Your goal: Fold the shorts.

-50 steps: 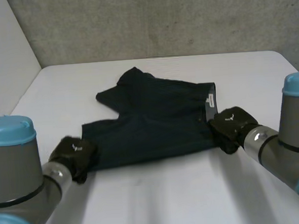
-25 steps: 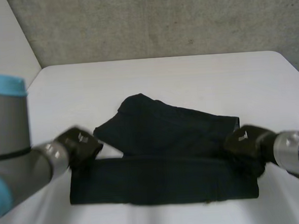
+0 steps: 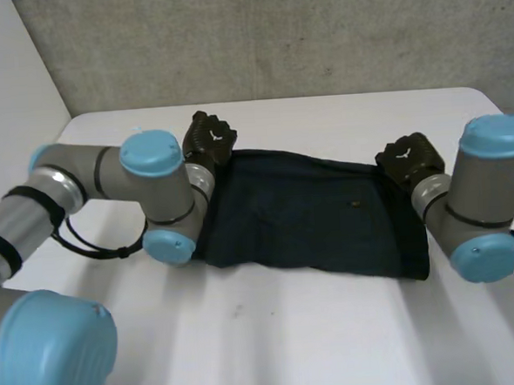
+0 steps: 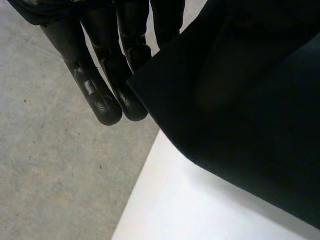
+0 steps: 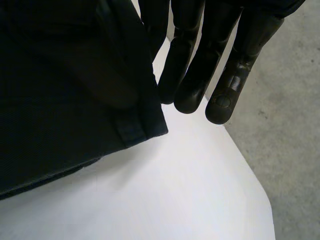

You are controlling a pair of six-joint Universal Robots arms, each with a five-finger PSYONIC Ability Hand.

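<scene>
The left hand [image 3: 208, 136] is closed on the far left corner of the shorts [image 3: 302, 216]. Its straight fingers [image 4: 102, 95] lie along the outer face of the cloth, and a rounded bulge under the fabric is taken to be the thumb pressing from the other side. The right hand [image 3: 408, 159] is clamped in the same way on the far right corner, with its fingers [image 5: 222, 95] straight beside the hemmed edge and a similar bulge behind the cloth. With 2 corners pinched, the far edge is stretched between the hands, which is judged to be why the dark panel lies flat rather than bunched. The shorts are spread across the middle of the white surface [image 3: 335, 327], the near edge resting on it and the held corners seemingly lifted a little. Holding both ends is judged to suit laying 1 layer squarely over another, so that the fold comes out even.
</scene>
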